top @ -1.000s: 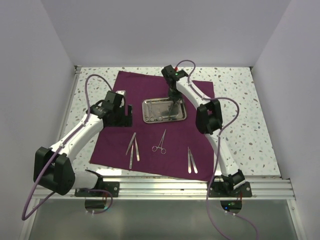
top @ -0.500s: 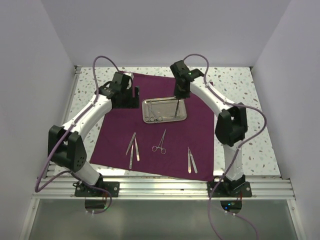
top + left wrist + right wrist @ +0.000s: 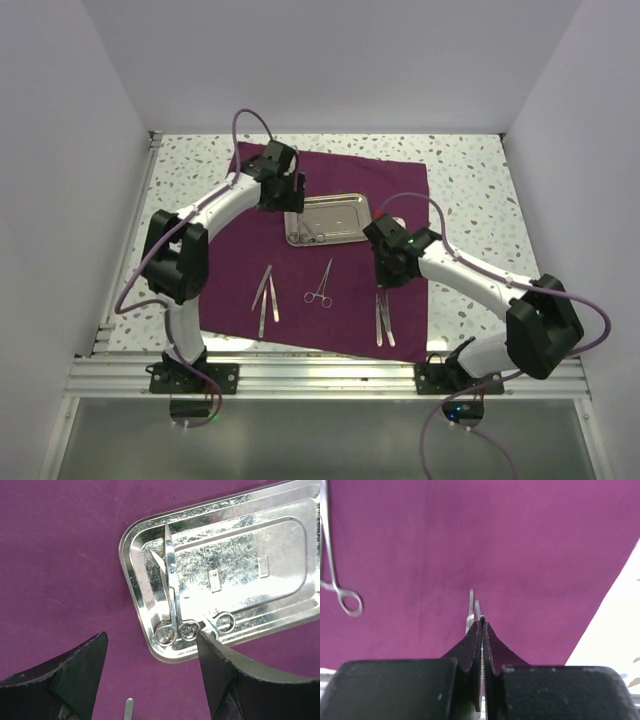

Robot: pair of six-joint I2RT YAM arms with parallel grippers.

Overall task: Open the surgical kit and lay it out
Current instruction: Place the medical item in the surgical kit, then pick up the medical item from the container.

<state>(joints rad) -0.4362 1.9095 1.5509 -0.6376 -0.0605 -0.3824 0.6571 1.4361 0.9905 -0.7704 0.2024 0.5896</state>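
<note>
Right arm has swung back from the tray to the near right of the cloth wrap (image 3: 230,270). Right claw (image 3: 387,266) is together, a thin metal instrument held, above tweezers (image 3: 383,322). Forceps (image 3: 320,285) are laid out mid-cloth. Farther off, the left claw (image 3: 151,636) has come over the tray (image 3: 280,545), fingers apart. The tray holds scissors (image 3: 170,575) plus 1 other ring-handled piece. Step: emptying the tray. Next calls for lowering onto the scissors.
</note>
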